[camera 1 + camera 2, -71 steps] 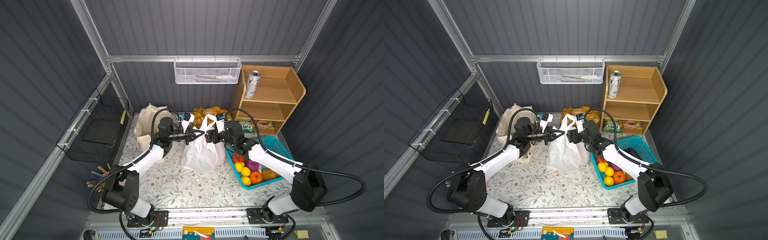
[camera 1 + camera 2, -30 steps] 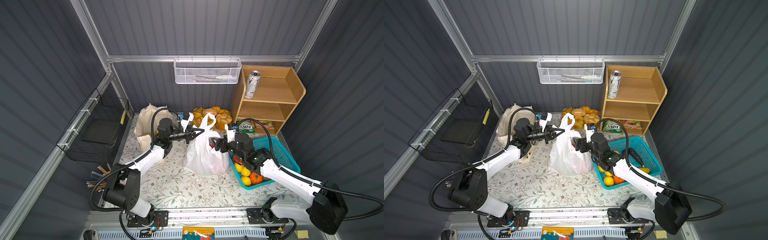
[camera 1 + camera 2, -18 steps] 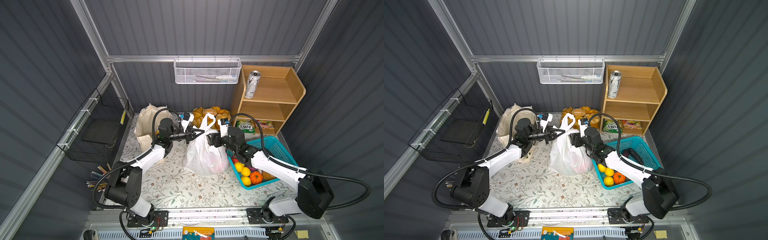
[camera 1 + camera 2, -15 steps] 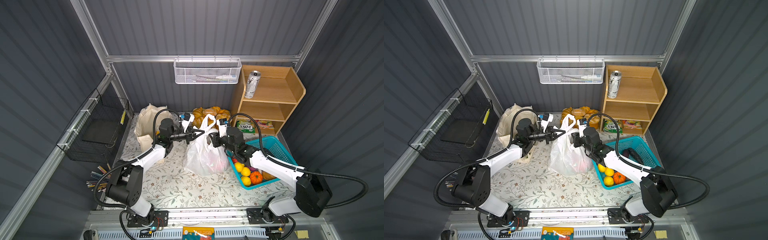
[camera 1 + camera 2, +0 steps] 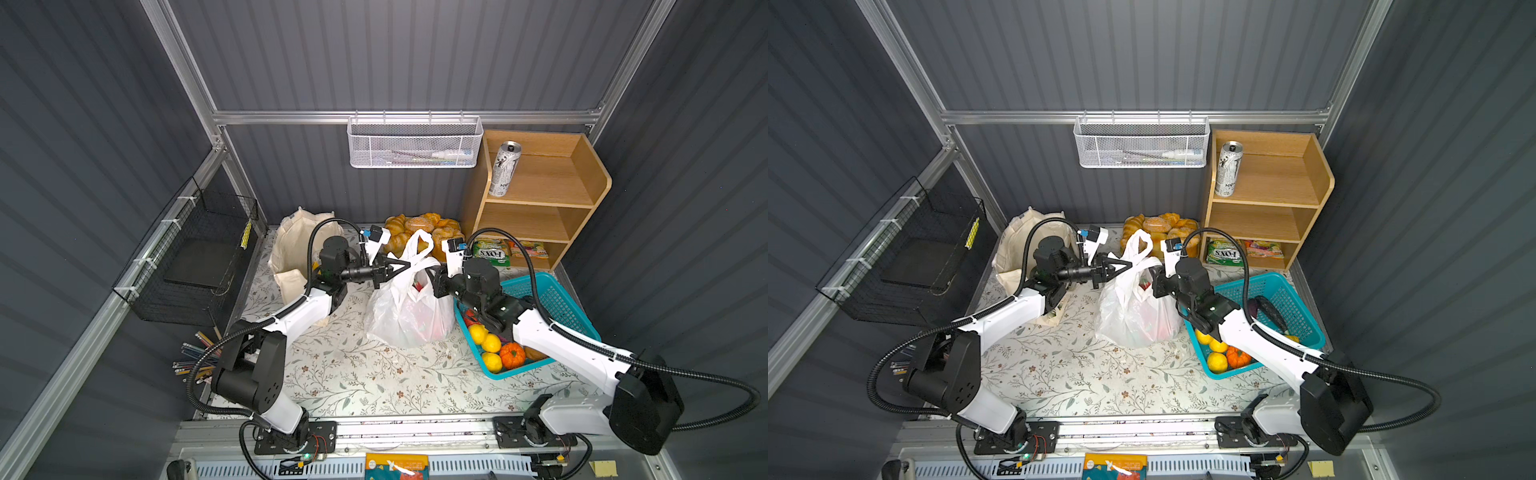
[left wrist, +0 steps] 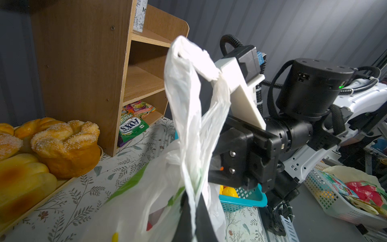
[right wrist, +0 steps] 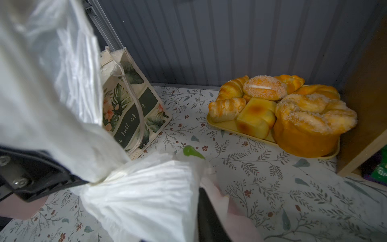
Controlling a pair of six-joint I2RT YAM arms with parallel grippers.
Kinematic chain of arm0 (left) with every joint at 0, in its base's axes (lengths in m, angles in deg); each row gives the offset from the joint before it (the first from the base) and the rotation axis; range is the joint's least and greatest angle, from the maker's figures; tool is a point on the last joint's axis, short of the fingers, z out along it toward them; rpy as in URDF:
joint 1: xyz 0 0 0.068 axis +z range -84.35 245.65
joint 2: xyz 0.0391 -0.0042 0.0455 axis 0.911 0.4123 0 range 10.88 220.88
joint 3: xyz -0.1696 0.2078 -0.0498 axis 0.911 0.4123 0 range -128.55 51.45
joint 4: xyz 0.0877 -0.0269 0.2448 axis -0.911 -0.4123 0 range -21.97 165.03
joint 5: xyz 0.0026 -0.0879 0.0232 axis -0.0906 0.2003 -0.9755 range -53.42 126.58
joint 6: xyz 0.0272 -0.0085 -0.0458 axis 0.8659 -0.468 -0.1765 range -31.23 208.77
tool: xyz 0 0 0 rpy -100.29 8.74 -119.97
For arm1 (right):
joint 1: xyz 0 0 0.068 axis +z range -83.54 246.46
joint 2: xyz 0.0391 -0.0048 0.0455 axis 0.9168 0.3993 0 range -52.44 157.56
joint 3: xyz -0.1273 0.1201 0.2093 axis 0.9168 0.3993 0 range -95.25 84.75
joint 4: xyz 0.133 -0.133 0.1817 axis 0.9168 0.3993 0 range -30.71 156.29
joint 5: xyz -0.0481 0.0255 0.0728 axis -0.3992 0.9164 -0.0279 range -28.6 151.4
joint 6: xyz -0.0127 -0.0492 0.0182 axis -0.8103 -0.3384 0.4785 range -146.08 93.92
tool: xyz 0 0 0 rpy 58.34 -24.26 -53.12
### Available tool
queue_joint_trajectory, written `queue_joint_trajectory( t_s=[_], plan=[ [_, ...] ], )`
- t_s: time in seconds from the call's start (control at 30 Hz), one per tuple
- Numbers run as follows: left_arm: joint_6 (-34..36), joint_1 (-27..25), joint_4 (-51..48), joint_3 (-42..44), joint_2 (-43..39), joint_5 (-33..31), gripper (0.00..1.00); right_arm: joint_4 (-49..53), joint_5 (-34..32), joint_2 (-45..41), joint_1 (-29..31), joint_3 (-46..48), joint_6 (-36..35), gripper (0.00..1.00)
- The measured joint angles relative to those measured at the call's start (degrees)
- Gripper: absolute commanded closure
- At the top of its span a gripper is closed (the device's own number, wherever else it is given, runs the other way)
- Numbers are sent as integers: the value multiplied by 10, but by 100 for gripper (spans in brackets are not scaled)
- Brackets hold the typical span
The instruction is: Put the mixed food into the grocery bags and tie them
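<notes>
Floral tabletop (image 5: 353, 374) is occupied centrally by the white plastic carrier bag (image 5: 399, 320); its handle is pinched by the left pincer (image 5: 405, 264). Whether the right pincer (image 5: 433, 282) beside it is spread cannot be told.

The white plastic bag (image 5: 1133, 316) stands in the middle of the flowery table (image 5: 1079, 374). The left gripper (image 5: 1126, 263) pinches its top. The right gripper (image 5: 1153, 277) is right beside it.
</notes>
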State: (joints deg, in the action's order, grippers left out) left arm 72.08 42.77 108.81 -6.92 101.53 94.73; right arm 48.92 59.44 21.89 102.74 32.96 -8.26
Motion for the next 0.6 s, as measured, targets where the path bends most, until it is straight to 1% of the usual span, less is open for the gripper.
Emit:
queue_joint_trajectory(
  t_s=[0.17,0.23,0.3,0.4,0.5,0.6],
  plan=[
    [1,1,-6,-1,0,2,100,89,47,-71,-37,-23,7,27],
    [2,1,-8,-1,0,4,100,125,70,-102,-50,-58,10,23],
    [3,1,-9,-1,0,4,100,153,96,-112,-61,-112,11,20],
    [6,1,-12,-1,0,5,100,184,130,-86,-69,-209,10,16],
    [6,1,-12,-1,0,6,100,217,160,-30,-69,-295,6,14],
    [6,0,-12,-2,0,6,100,252,179,22,-69,-337,1,14]
  ],
)
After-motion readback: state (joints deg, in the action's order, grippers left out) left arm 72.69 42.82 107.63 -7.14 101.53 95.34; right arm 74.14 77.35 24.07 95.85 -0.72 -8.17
